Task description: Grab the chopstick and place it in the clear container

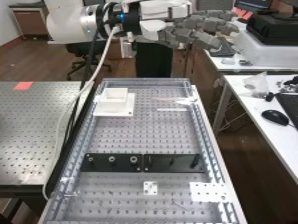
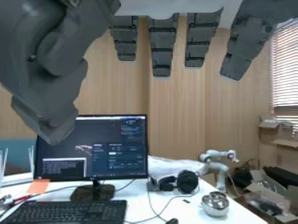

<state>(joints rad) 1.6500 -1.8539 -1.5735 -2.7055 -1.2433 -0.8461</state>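
High view, we've hand (image 1: 199,31) at 1 o'clock, fingers wide; thin pale stick (image 1: 171,109), poss. the chopstick, at perf. bench's (image 1: 146,137) 1 o'clock; white box (image 1: 116,95) at 11, black blocks (image 1: 120,168) at 6.

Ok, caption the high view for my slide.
Open hand at upper right; white square holder and black strips on the perforated bench.

Smooth white casing along the rounded arm (image 1: 63,20), with a silvery collar (image 1: 88,22) and a black section (image 1: 130,19) marked in blue. Paired with a dark grey hand (image 1: 189,34) of blocky, segmented fingers (image 2: 162,51) crossed by darker bands, plus a bulkier, contoured thumb (image 2: 50,65) bearing a small round dark mark. Strung outside with a pale cable (image 1: 100,65) and black cabling (image 1: 100,18).
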